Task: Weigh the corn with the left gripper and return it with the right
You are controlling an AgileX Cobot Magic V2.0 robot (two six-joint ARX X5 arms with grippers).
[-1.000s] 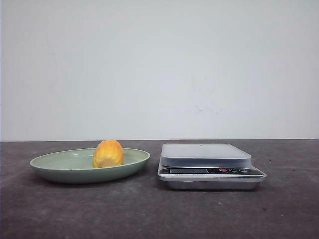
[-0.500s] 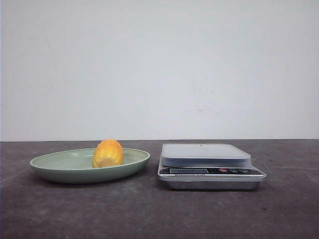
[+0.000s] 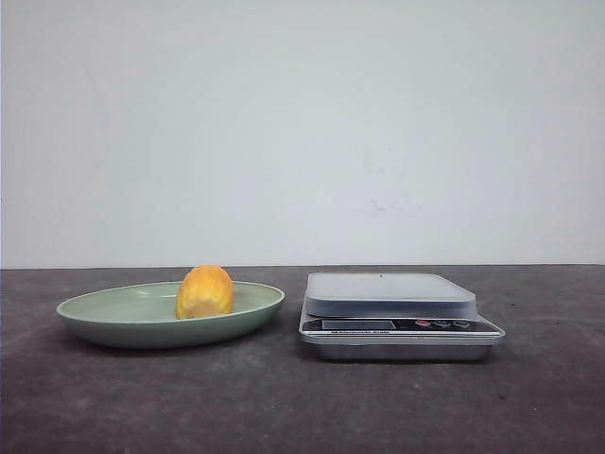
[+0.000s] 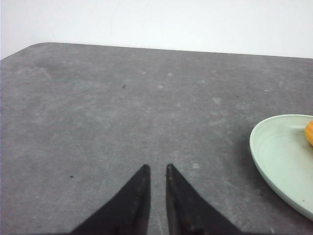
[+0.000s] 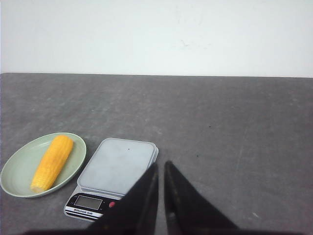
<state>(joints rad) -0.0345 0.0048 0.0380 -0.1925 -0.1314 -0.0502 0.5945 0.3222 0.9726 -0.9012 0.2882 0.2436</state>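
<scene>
Looking forward over the dark grey surface [image 3: 284, 407], I see the corn [image 3: 204, 291] lying in the green plate [image 3: 104, 317], toward the plate's right half, its rounded end facing the camera. A kitchen scale [image 3: 397, 326] stands just beside the plate on the right, a narrow strip of bare surface between the plate's rim and the scale's edge. The scale's flat platform carries nothing. Neither of my arms shows in this view; a broad band of surface runs in front of both things, and more lies open to the right of the scale.

From my left wrist, the left jaws [image 4: 156, 171] are drawn nearly together with only a thin slit between the black tips, clasping nothing. They hang over bare surface, well apart from the plate's rim, where a sliver of corn shows at the frame's edge. The surface's rounded far corner is visible.

From my right wrist, the right jaws [image 5: 160, 169] are likewise pinched almost closed and empty, seen just to the right of the scale. The whole cob lies lengthwise in the plate, clear of my tips.
</scene>
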